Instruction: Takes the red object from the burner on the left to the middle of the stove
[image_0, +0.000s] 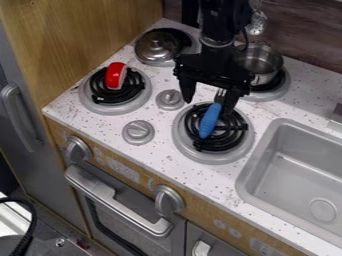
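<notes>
My gripper (208, 103) hangs open over the back edge of the front right burner (230, 155), its two fingers spread apart and pointing down. Well to its left, the red object (116, 75), curved with a pale edge, rests on the black coil of the left burner (100, 107). Between these two burners is the middle of the stove (155, 111), a speckled white surface with two grey knobs.
A blue-handled fork (210, 120) lies over the front right burner, its tines beside my right finger. A lidded silver pan (156, 46) stands at the back left, a metal pot (262, 62) at the back right. The sink (287, 167) is at the right.
</notes>
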